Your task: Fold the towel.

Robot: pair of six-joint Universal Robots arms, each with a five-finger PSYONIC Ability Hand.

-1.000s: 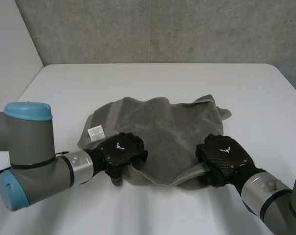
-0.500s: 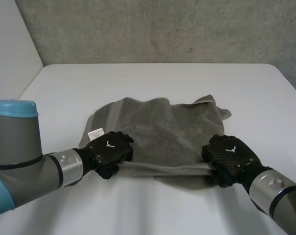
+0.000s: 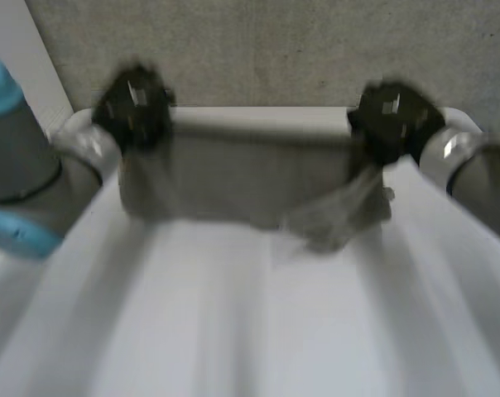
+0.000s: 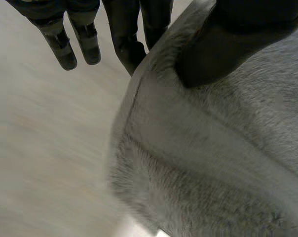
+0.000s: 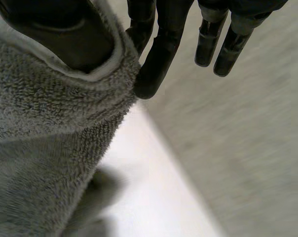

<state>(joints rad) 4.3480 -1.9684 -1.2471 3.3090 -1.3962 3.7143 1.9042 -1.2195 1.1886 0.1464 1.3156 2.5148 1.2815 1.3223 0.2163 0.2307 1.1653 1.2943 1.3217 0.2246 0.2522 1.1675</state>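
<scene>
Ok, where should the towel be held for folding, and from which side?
Grip the towel by its two top corners, on the hem, each from its outer side, as the left hand and right hand pinch it: it hangs spread between them.

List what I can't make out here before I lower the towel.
1. Head view: the towel's lower edge is blurred, so whether it touches the table is unclear.
2. Left wrist view: the towel covers the fingers that the left hand's thumb pinches against.
3. Right wrist view: the same goes for the right hand, and the picture's edge cuts off the rest of the towel.
</scene>
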